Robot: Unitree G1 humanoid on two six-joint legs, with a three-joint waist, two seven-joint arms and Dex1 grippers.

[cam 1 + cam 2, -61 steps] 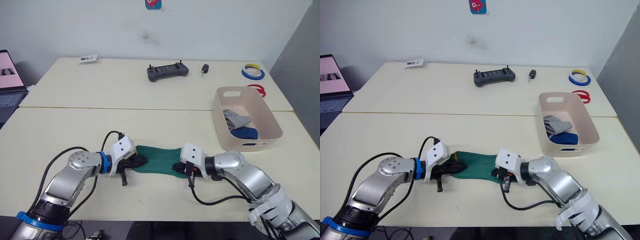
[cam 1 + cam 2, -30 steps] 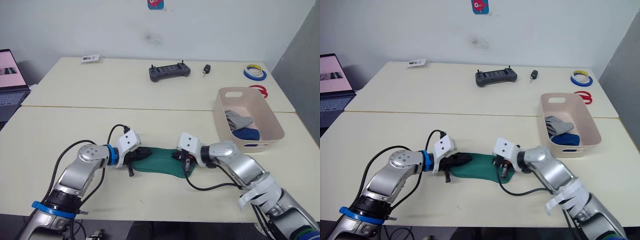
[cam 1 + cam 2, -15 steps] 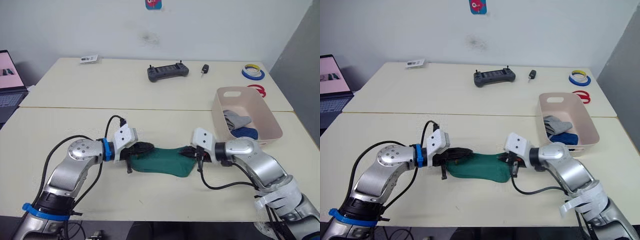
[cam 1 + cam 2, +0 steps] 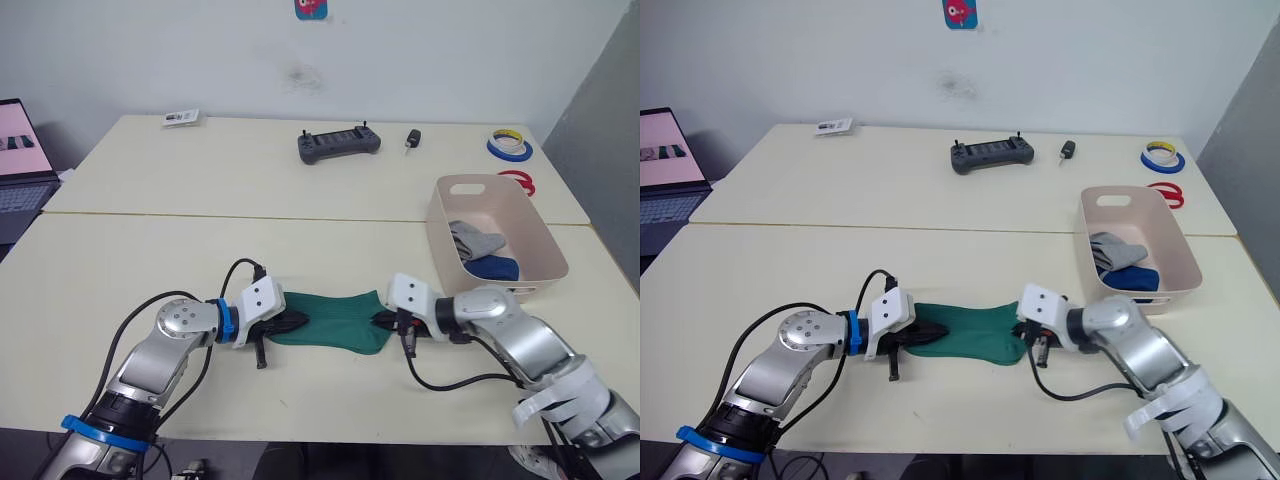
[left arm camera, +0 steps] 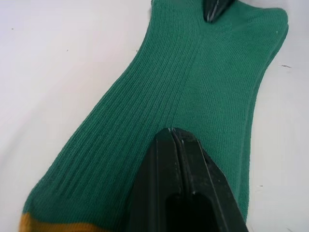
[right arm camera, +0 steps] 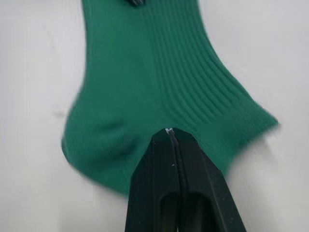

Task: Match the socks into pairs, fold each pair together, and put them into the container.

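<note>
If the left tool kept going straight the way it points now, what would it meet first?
Only more of the green sock it is shut on, which runs ahead of the left tool. Past that, likely the right tool at the sock's far end; depth is unclear.

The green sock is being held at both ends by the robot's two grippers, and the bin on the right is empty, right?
Not quite. The bin isn't empty: the left eye view shows a grey sock and a dark blue sock inside. The green sock is indeed held by the left gripper and right gripper.
</note>
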